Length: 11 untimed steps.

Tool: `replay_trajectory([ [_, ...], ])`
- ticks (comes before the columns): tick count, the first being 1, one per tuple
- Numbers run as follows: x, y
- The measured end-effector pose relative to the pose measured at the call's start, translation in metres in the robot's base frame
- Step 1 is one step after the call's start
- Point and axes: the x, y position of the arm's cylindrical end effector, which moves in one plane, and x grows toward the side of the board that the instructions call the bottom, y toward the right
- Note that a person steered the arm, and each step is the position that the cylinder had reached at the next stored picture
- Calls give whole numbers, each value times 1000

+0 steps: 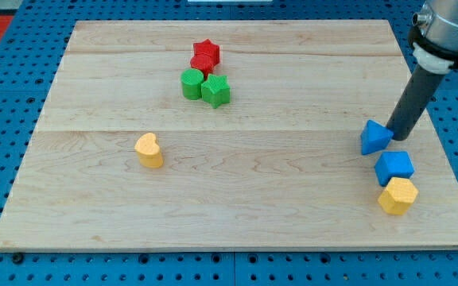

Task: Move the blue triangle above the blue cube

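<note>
Left side of the wooden board [237, 199] first: a yellow heart-shaped block [149, 150] sits alone, well clear of the action. Up near the top edge, middle, a red star [206, 55] crowds a green round block [192, 83] and a green star [216, 90]; none of that matters here.

Now the right edge. The blue triangle [374, 137] lies just above the blue cube [393, 167], a touch toward the left, with a yellow hexagonal block [397, 195] touching the cube's lower side near the bottom right corner. I judge the step nearly done; what's needed is a light nudge, no more, to line the triangle straight over the cube without driving it down into it.

My tip [401, 138] is a bare rod, nothing to open or close, and it rests right against the triangle's right side.
</note>
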Motion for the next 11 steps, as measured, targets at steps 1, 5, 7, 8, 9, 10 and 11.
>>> replay_trajectory([
  [1,-25,20],
  [5,-1,-101],
  [7,-1,-87],
  [8,-1,-71],
  [9,-2,-72],
  [10,-2,-64],
  [11,-2,-63],
])
